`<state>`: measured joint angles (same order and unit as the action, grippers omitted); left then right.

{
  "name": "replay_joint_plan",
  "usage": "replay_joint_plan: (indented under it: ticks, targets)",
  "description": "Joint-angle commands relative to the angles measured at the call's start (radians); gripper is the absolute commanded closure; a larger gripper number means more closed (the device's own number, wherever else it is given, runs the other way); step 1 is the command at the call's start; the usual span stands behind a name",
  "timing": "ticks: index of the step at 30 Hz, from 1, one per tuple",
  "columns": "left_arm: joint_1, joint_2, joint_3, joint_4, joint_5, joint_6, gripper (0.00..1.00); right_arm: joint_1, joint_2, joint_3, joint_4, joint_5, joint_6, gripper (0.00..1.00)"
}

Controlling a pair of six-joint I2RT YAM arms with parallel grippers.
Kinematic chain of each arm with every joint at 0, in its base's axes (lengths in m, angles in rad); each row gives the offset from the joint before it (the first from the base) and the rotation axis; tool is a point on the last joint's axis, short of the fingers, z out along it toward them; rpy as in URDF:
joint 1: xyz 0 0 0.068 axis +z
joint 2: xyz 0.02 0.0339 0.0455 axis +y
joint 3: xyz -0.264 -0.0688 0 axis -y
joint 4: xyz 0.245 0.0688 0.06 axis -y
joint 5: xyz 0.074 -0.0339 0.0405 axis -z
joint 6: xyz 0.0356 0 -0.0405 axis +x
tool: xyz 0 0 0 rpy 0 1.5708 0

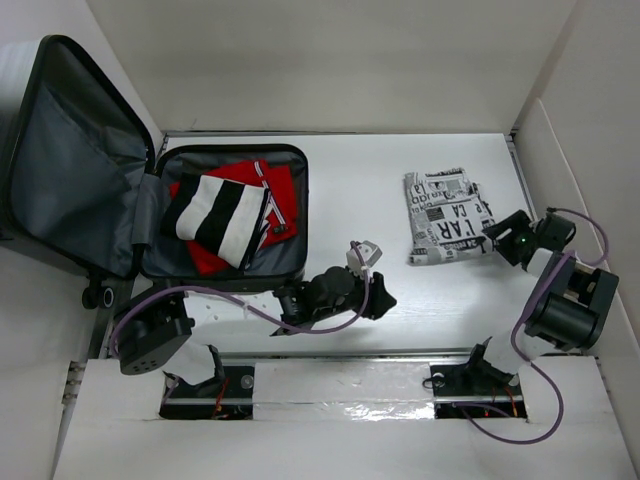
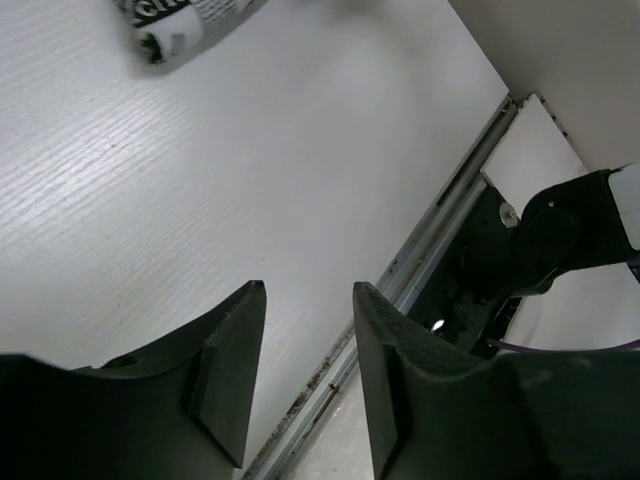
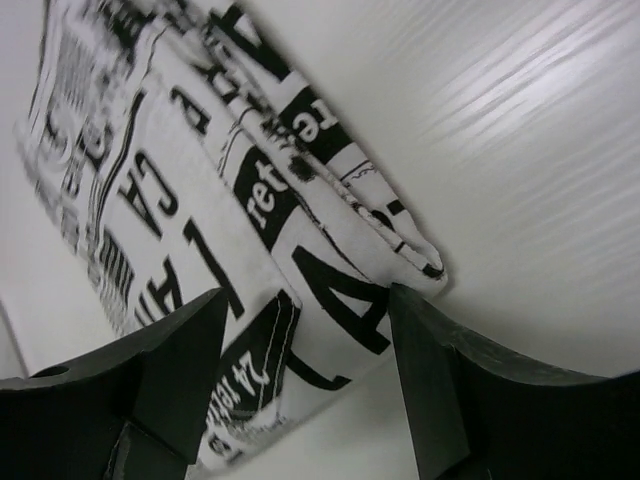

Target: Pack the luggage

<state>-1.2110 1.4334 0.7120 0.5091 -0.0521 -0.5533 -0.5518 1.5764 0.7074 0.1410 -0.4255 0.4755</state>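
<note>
The luggage (image 1: 290,262) lies open at the left, its grey-lined lid (image 1: 70,160) propped up. A red garment (image 1: 284,188) and a black-and-white striped garment (image 1: 225,215) lie inside it. A folded newspaper-print cloth (image 1: 446,215) lies on the table at the right; it also shows in the right wrist view (image 3: 190,180) and at the top of the left wrist view (image 2: 180,22). My right gripper (image 1: 496,240) (image 3: 306,292) is open, its fingers either side of the cloth's near corner. My left gripper (image 1: 362,256) (image 2: 310,287) is open and empty over bare table, right of the luggage.
White walls enclose the table on the left, back and right. A metal rail (image 2: 420,260) runs along the table's near edge. The right arm's base (image 1: 447,379) stands at the right; it also shows in the left wrist view (image 2: 560,240).
</note>
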Motion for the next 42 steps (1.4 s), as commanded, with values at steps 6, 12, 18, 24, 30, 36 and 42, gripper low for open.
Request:
replay_joint_plan:
  ticks: [6,12,18,24,30,36,42]
  targets:
    - [0.005,-0.053,0.01,-0.061,-0.163,-0.014,0.5,0.282,-0.196,-0.362,0.222,-0.193,0.207,0.3]
    - [0.132,0.016,-0.002,-0.055,-0.149,-0.08,0.44,0.451,-0.41,-0.37,0.113,-0.136,0.198,0.29]
    - [0.166,0.125,0.091,-0.057,-0.167,-0.177,0.39,0.391,-0.52,-0.276,-0.08,0.054,0.057,0.24]
    - [0.166,0.217,0.204,-0.078,-0.202,-0.24,0.38,0.299,-0.362,-0.214,-0.045,0.122,0.06,0.22]
    - [0.166,0.303,0.277,-0.075,-0.193,-0.238,1.0,0.429,-0.171,-0.204,0.081,0.011,0.081,0.57]
    - [0.2,0.338,0.276,-0.084,-0.201,-0.26,1.0,0.541,-0.216,-0.342,0.296,-0.059,0.225,0.62]
    - [0.266,0.372,0.297,-0.124,-0.2,-0.293,0.23,0.609,-0.337,-0.419,0.289,-0.073,0.256,0.47]
